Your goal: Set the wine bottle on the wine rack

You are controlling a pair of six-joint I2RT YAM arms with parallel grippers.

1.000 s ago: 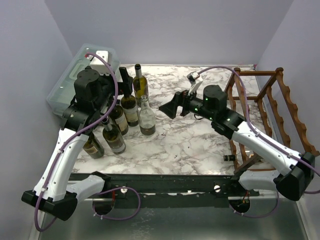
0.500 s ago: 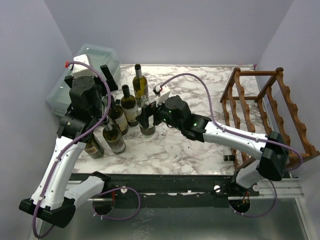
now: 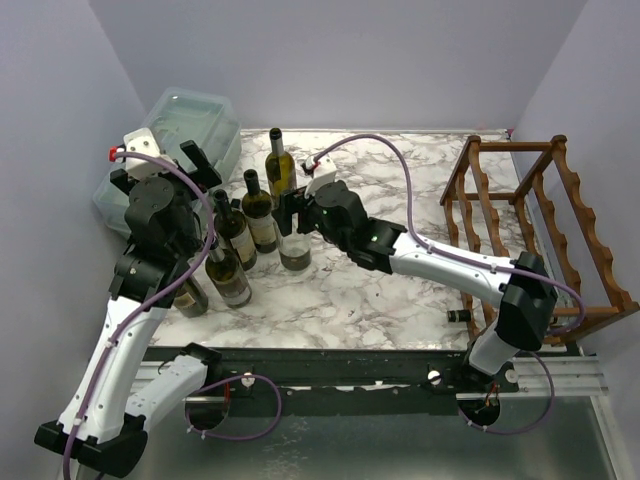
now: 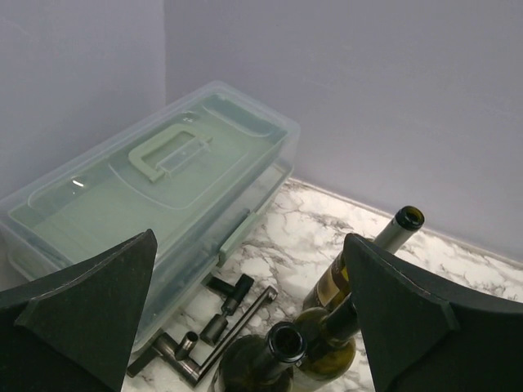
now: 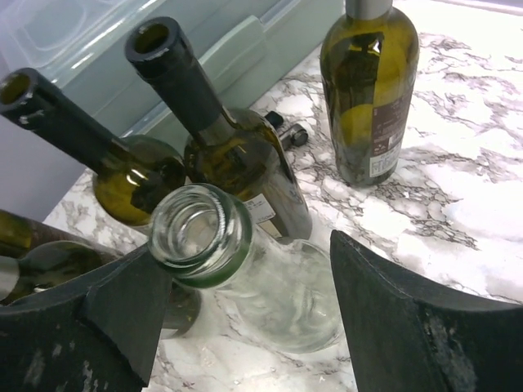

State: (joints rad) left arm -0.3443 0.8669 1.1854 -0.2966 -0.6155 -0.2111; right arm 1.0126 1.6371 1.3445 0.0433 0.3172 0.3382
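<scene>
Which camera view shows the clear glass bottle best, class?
The right wrist view: the clear glass bottle is near the middle of the frame, its open mouth and see-through body sharp. The top external view shows it small, neck partly hidden by the right gripper. The left wrist view does not show it.

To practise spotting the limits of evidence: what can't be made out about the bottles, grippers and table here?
- Right wrist view: whether the right gripper touches the clear bottle; they overlap at its neck.
- Top view: the left arm covers much of the front-left bottle.
- Top view: dark object by the wine rack, too small to identify.
- Left wrist view: dark bottle cut off by the bottom edge.
</scene>
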